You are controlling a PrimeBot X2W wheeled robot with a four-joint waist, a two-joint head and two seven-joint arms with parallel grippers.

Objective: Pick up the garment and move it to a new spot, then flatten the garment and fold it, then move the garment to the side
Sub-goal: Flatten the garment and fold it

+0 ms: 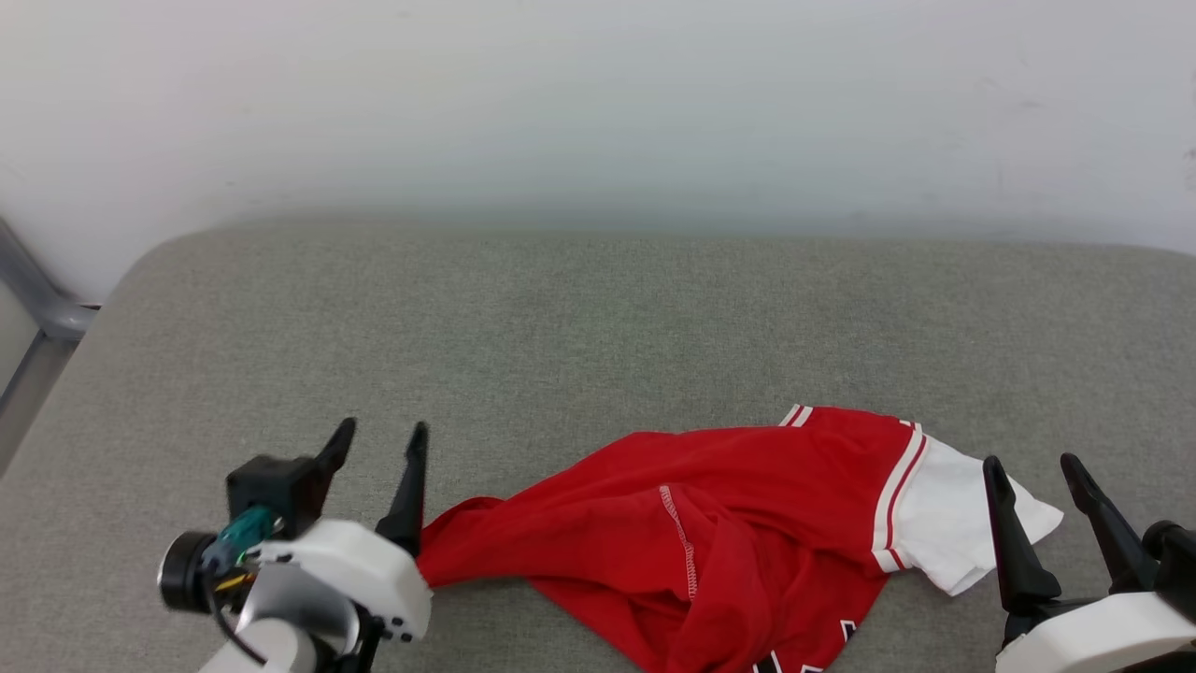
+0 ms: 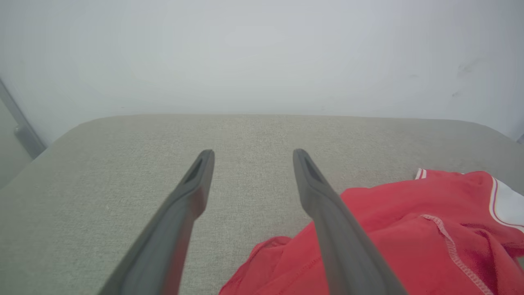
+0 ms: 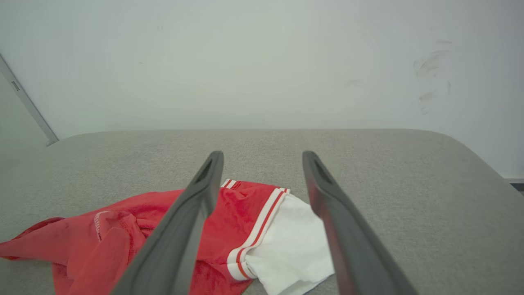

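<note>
A grey woven upholstered cushion (image 1: pixel 561 327) with rounded corners runs up to a pale, bare wall (image 1: pixel 598 93). The garment (image 1: pixel 710 523), a red jersey-style T-shirt, lies crumpled on the cushion's near part, drawn out sideways into a long heap. A line of stitching (image 1: pixel 680 542) runs across its middle. Its white sleeve (image 1: pixel 944 523), edged with red-and-white striped trim, forms its right end, and a scrap of black, white-edged print (image 1: pixel 794 659) shows at its near edge.

The left gripper (image 1: pixel 381 439) sits at the garment's left end, with its two dark fingers spread wide and only bare cushion between them. In the left wrist view the left gripper (image 2: pixel 254 153) points over open cushion towards the wall. Its right-hand finger (image 2: pixel 327 213) crosses in front of the red cloth (image 2: pixel 409 229), and whether it touches the cloth cannot be told.

The right gripper (image 1: pixel 1031 465) sits at the garment's right end, fingers likewise wide apart and gripping nothing. In the right wrist view the right gripper (image 3: pixel 263 155) looks over the sleeve (image 3: pixel 286 241), which lies in the gap between the fingers. The left-hand finger (image 3: pixel 192 221) passes across the red body beside the trim. Whether either finger touches the cloth is unclear.

Well to the left of the garment, beyond the cushion's corner, a grey metal bar (image 1: pixel 37 308) slants against the wall. The cushion between the garment and the wall is open.
</note>
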